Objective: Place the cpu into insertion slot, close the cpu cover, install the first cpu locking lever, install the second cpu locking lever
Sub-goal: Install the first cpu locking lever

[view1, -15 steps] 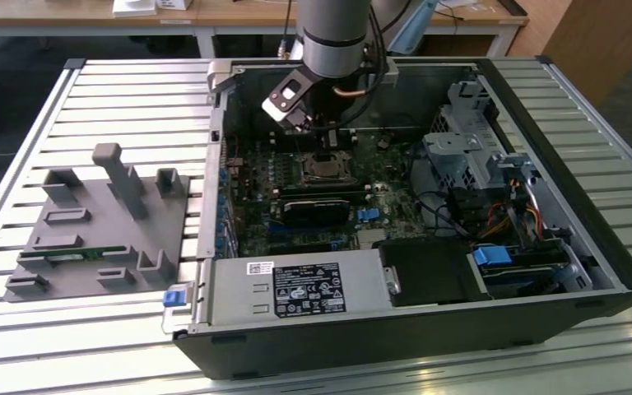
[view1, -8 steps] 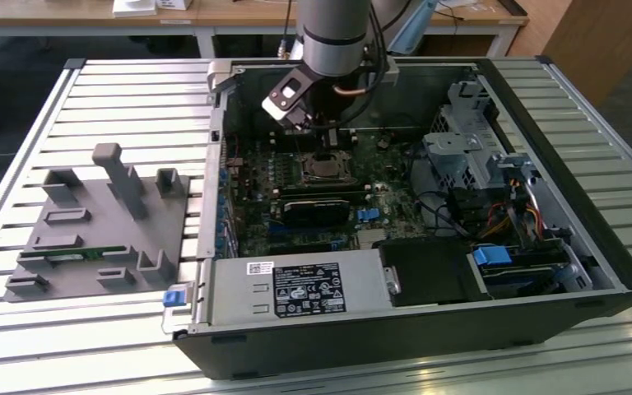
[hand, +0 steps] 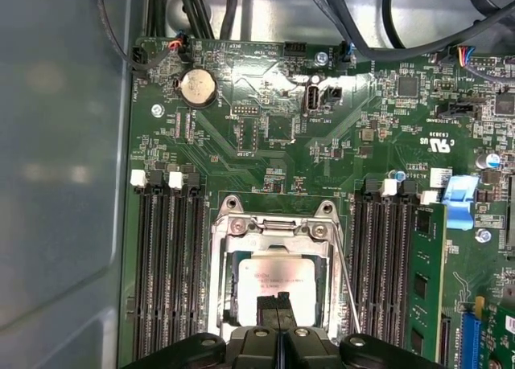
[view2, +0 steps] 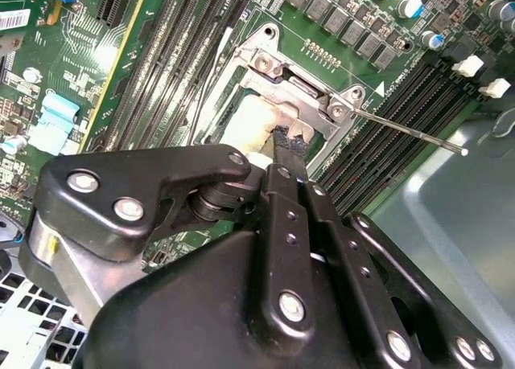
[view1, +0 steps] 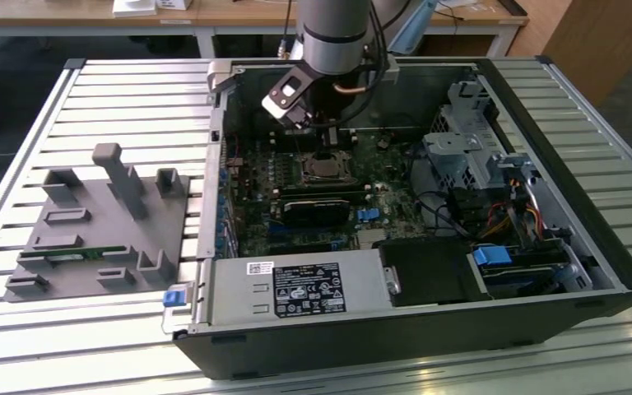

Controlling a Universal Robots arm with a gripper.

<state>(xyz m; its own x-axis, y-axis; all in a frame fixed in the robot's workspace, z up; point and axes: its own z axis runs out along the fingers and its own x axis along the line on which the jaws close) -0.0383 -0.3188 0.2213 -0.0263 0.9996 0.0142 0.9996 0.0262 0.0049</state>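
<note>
The cpu [hand: 269,279], a dull silver square, lies in the insertion slot [view1: 322,168] on the green motherboard. The silvery cpu cover [hand: 273,231] lies flat around it, and the chip shows through its window. My gripper [hand: 278,306] is shut with nothing between its fingers. Its tips hang just over the chip's edge, and whether they touch it I cannot tell. In the second wrist view the gripper [view2: 286,140] points at the cpu [view2: 241,124] beside the cover's hinge end [view2: 294,84]. A thin locking lever [view2: 410,132] juts out sideways over the memory slots, and in the first wrist view this lever [hand: 348,284] runs along the cover.
Black memory slots [hand: 169,272] flank the socket on both sides. The open case has a power supply [view1: 294,288] at the front, a drive cage [view1: 464,152] and cables [view1: 513,218] at the exterior view's right. A grey parts fixture [view1: 96,226] sits on the slatted table at its left.
</note>
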